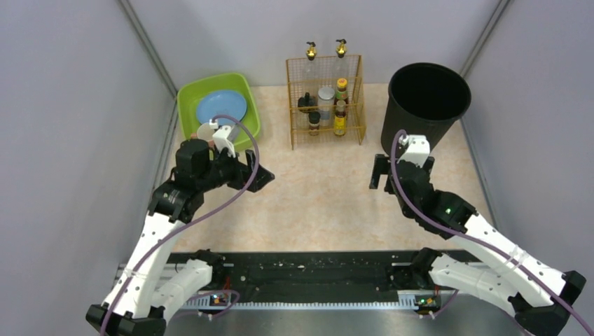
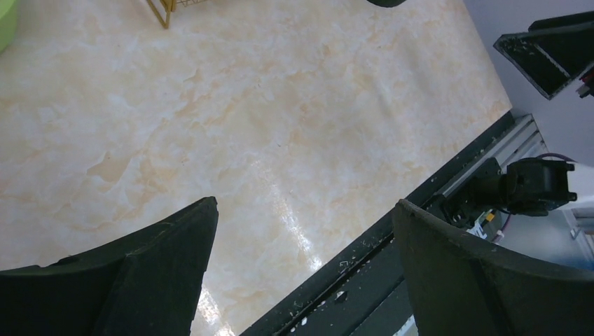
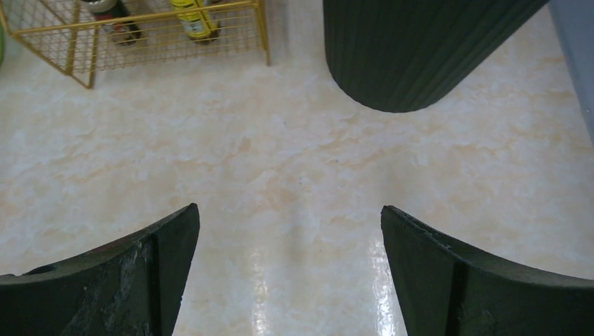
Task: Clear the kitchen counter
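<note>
Here the glossy, pale marble-patterned kitchen counter spreads before a gold wire rack of bottles. Left of the rack sits a lime plastic tub and right of it a black bin, whose ribbing only the right wrist view shows. The left gripper and right gripper hover with fingers apart, empty.

— What do we have on the kitchen counter?
— We see three things along its far edge: a green basin left, a gold wire rack centre, a black bin right.
</note>
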Available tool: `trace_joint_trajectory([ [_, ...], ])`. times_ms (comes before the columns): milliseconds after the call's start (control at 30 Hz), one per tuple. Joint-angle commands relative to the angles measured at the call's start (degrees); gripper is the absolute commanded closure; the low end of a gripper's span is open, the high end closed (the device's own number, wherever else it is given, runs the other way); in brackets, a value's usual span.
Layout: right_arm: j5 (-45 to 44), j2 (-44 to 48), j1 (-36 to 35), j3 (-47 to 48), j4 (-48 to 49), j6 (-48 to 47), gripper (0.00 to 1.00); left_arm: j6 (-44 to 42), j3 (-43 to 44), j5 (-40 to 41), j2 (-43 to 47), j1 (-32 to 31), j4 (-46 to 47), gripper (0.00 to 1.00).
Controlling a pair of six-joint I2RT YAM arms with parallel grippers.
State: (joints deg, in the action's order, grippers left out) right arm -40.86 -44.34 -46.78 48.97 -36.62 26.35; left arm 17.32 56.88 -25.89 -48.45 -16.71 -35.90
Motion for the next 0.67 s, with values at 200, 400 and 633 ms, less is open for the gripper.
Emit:
trace_joint_trajectory([
  [200, -9.4, -1.6, -0.6, 2.4, -2.7, 3.7, 0.01, -1.0, -3.6, 3.4, 4.0, -1.3, 5.1, 0.01],
  [400, -5.1, -1.7, -0.7, 1.9, -0.7, 2.6, 0.01, -1.0, -4.9, 7.3, 7.4, -1.3, 5.2, 0.01],
  [633, -5.8, -4.0, -0.7, 3.3, -1.5, 0.3, 0.01, -0.8, -4.8, 9.1, 7.8, -1.2, 4.6, 0.01],
])
